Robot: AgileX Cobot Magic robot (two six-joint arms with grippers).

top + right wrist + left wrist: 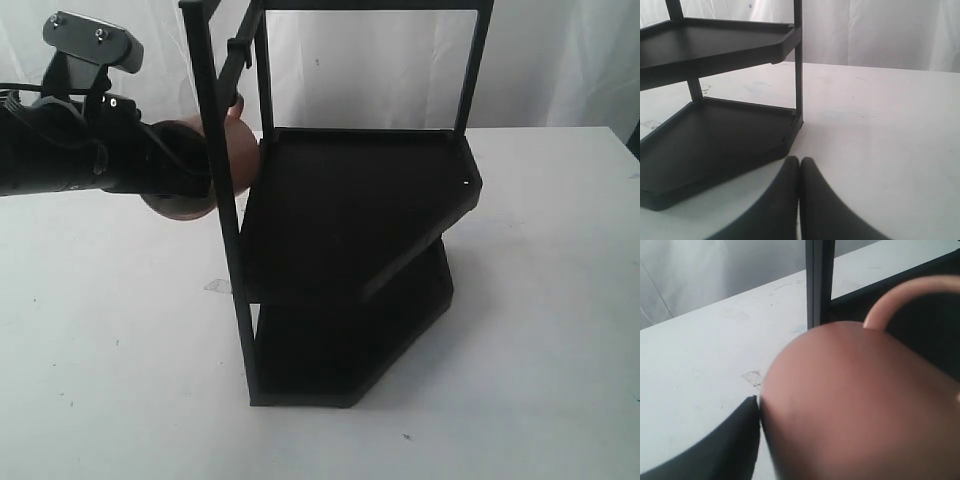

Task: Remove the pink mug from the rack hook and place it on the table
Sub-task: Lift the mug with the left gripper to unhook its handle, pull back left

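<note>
The pink mug (243,150) lies on its side in the air by the rack's (350,210) upper left, partly behind the front post. My left gripper (200,165) is closing on its body. Up close the mug (855,405) fills the left wrist view, loop handle (907,290) toward the rack, with one black finger (720,445) pressed against its side; the other finger is hidden. The rack hook (236,56) sticks out just above the mug; whether the handle still hangs on it cannot be told. My right gripper (799,167) is shut and empty, low over the white table (890,125) beside the rack's lower shelf (715,135).
The tall black two-shelf rack stands mid-table, its front post (222,200) between the exterior camera and the mug. The left arm (70,150) reaches in from the left. A small scuff (218,286) marks the table (110,330) near the rack's foot. A white curtain hangs behind.
</note>
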